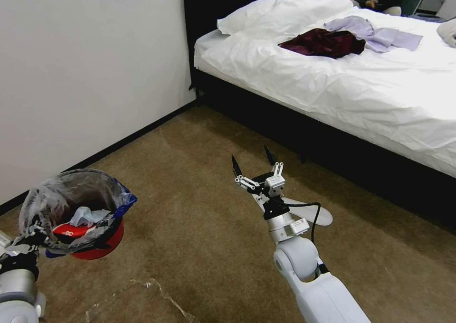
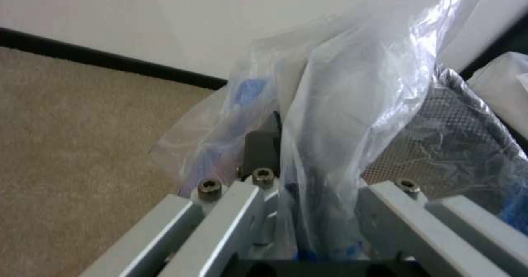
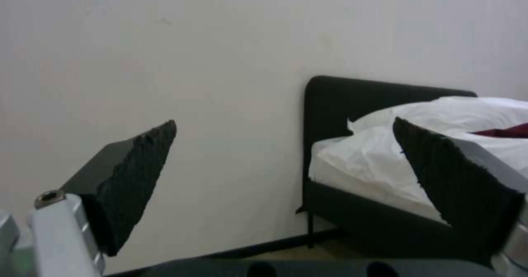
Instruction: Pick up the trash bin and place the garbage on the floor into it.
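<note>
Lower left of head view: left gripper (image 1: 29,237) pinches the rim of the small round red trash bin (image 1: 97,244), held above the beige-tan carpet floor (image 1: 199,247). Centre: right gripper (image 1: 254,164), fingers spread, nothing between them. Upper right: white-sheeted, black-framed bed (image 1: 332,80); white wall (image 1: 85,66) at left.

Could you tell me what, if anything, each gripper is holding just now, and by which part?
The left gripper holds the trash bin by its bag-lined rim, off the floor. The right gripper is open, holding nothing.
</note>
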